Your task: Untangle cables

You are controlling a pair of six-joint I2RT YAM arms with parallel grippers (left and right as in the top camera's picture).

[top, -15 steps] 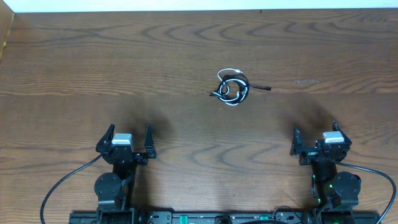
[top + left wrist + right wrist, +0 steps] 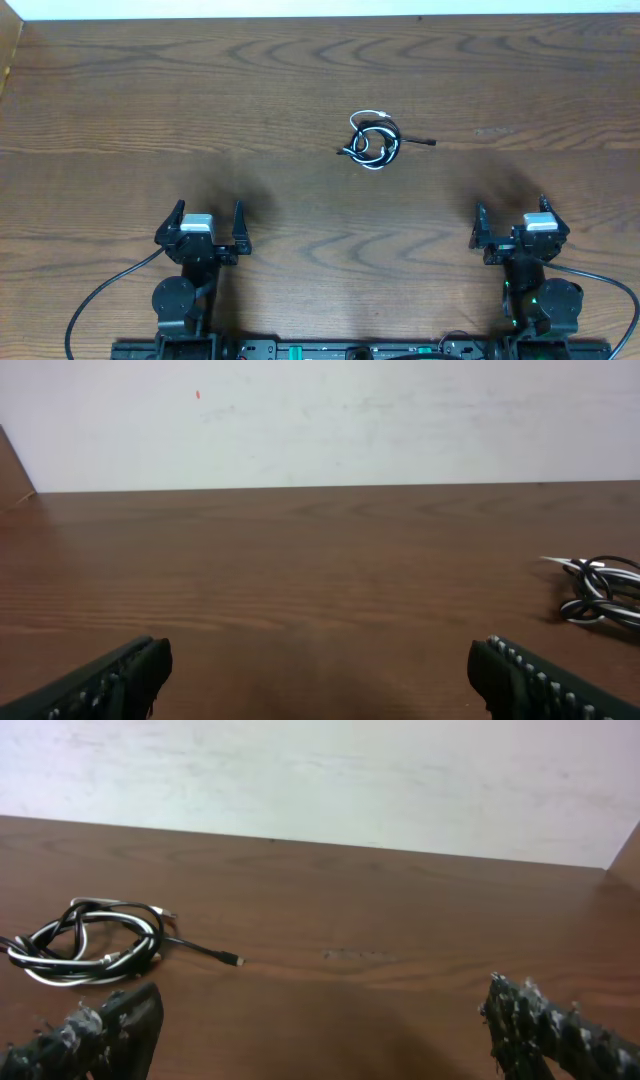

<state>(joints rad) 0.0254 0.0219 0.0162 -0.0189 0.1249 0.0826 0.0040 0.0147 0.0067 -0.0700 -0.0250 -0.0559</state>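
Observation:
The white and black cables (image 2: 375, 143) lie coiled together in one small tangle on the wooden table, right of centre toward the far side. A black plug end (image 2: 430, 143) sticks out to the right. The tangle shows at the right edge of the left wrist view (image 2: 600, 592) and at the left of the right wrist view (image 2: 88, 942). My left gripper (image 2: 209, 217) is open and empty near the front left. My right gripper (image 2: 511, 218) is open and empty near the front right. Both are well short of the tangle.
The wooden table (image 2: 200, 100) ends at a white wall along the far edge. A raised wooden edge (image 2: 8, 50) stands at the far left. Thick black arm wires (image 2: 100, 295) loop at the front by the arm bases.
The right arm has shifted slightly to the right. The cables and the left arm have not moved.

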